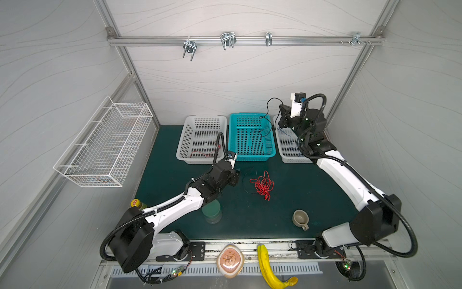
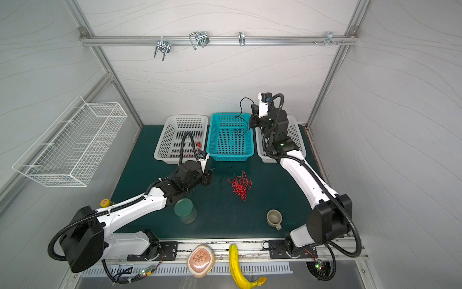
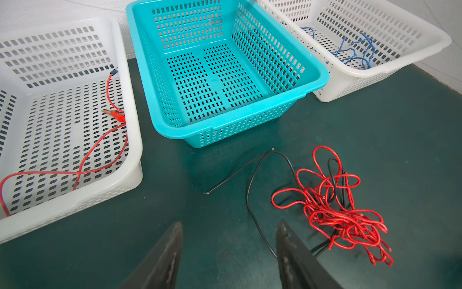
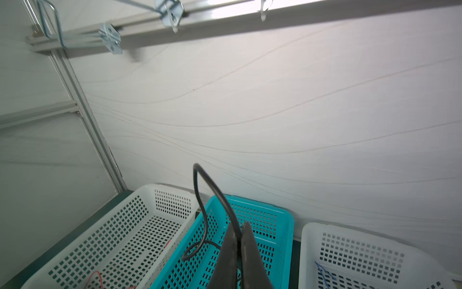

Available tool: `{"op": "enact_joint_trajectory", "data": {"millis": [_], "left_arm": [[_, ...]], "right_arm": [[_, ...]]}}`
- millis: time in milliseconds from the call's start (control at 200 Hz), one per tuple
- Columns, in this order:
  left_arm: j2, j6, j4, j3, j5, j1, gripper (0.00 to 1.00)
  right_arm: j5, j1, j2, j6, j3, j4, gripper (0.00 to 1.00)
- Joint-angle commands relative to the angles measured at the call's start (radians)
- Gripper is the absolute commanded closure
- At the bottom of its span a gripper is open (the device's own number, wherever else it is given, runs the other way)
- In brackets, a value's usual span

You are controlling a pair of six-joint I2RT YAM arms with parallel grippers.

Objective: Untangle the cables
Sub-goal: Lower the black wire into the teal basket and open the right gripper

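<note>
Cables (image 3: 337, 215): your right gripper (image 4: 240, 226) pinches the thin black wire (image 4: 194, 175) over the turquoise plastic basket (image 4: 260, 217), left gripper (image 3: 229, 222) hangs open, empty

bright, even light — edges warped

a lab test booth — aluminium frame (image 1: 245, 40), white panels (image 1: 237, 82).

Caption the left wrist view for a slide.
Left gripper, jaws open, faces the red-and-black cable tangle on the mat before the teal basket.
</note>
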Motion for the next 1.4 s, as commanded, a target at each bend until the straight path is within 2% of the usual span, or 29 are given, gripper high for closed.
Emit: {"op": "enact_joint_trajectory", "data": {"millis": [0,450,840,1116,1396], "left_arm": [[0.009,0.016,-0.004,0.021,-0.009,0.002,0.4],[0.026,0.031,-0.025,0.036,-0.019,0.002,0.4],[0.073,0.03,-0.045,0.07,-0.014,0.002,0.4],[0.09,0.023,-0.037,0.075,0.016,0.003,0.4],[0.075,0.022,-0.028,0.06,0.04,0.002,0.4]], "right_arm": [[0.009,-0.001,0.064,0.015,0.0,-0.049,1.0],[-0.001,0.02,0.337,0.124,0.027,-0.14,1.0],[-0.019,0.049,0.474,0.152,0.083,-0.209,1.0],[-0.005,0.064,0.514,0.119,0.121,-0.277,0.91],[-0.002,0.065,0.479,0.118,0.111,-0.283,0.81]]}}
